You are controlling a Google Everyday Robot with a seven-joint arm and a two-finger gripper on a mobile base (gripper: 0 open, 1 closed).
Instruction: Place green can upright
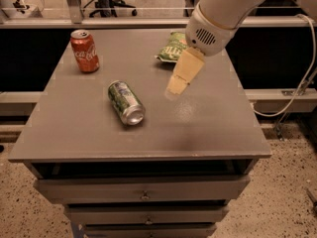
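Observation:
The green can (126, 102) lies on its side near the middle of the grey table (74, 133), its silver end facing the front right. My gripper (176, 87) hangs above the table to the right of the can, about a can's length away, and touches nothing. Its tan fingers point down and to the left. The white arm reaches in from the upper right.
A red cola can (84, 50) stands upright at the table's back left. A flat green chip bag (172, 47) lies at the back, partly hidden behind my arm. Drawers sit below the table's front edge. A white cable (297, 90) hangs at the right.

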